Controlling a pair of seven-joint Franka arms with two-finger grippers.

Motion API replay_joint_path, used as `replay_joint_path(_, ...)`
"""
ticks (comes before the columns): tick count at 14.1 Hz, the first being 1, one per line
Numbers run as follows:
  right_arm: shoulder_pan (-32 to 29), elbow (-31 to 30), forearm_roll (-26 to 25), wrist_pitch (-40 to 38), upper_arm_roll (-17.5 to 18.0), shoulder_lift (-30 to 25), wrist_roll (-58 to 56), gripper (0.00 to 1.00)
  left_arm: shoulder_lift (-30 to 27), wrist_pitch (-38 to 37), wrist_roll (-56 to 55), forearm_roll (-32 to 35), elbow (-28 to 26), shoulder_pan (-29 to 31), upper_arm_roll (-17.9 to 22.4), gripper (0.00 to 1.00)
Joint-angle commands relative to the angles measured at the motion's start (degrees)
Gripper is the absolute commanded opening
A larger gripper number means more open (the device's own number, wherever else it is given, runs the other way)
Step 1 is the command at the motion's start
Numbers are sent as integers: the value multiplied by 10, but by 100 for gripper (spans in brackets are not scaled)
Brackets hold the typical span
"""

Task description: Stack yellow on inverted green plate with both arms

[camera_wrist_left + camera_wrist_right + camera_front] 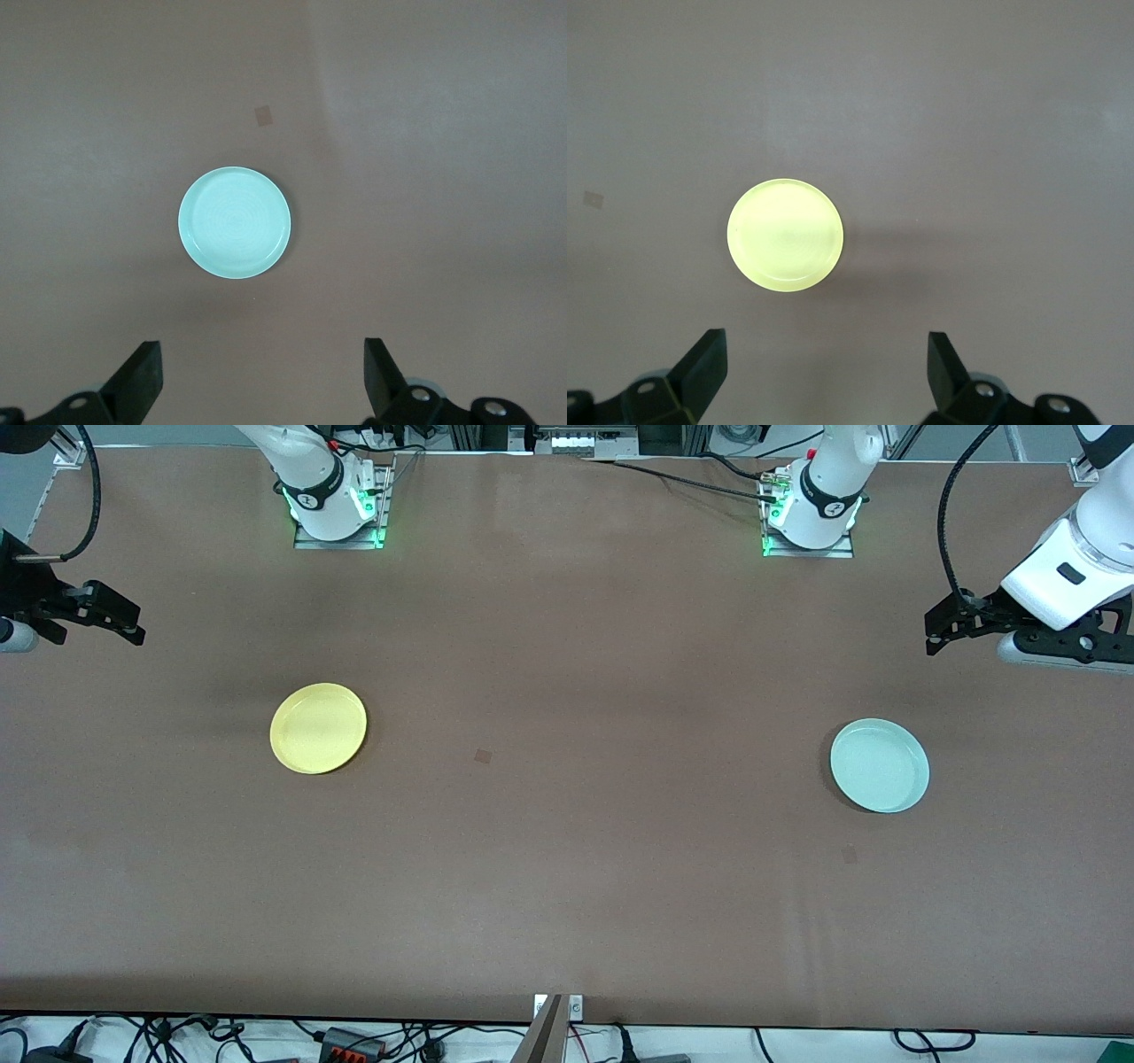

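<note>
Yellow (pixel 318 728) below right tool (pixel 826 372), green plate (pixel 880 765) below left tool (pixel 262 376) | both tools wide, empty | likely light, stiff, slick; grip rims

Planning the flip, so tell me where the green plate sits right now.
The green plate lies rim up on the table toward the left arm's end, apart from the yellow plate and slightly nearer the front camera.

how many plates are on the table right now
2. The yellow plate lies toward the right arm's end of the table; the green plate lies toward the left arm's end, slightly nearer the front camera. Both rest rim-up, none hidden.
</note>
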Motion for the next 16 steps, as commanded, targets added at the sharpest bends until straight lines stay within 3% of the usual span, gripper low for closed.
replay_joint_path(1, -6, 1, -3, -6, 2, -1, -2, 100, 8, -13, 10, -2, 18, 6, -3, 100)
replay_joint_path(16, -10, -1, -2, -8, 2, -1, -2, 100, 19, -31, 6, -20, 35, 7, 2, 100)
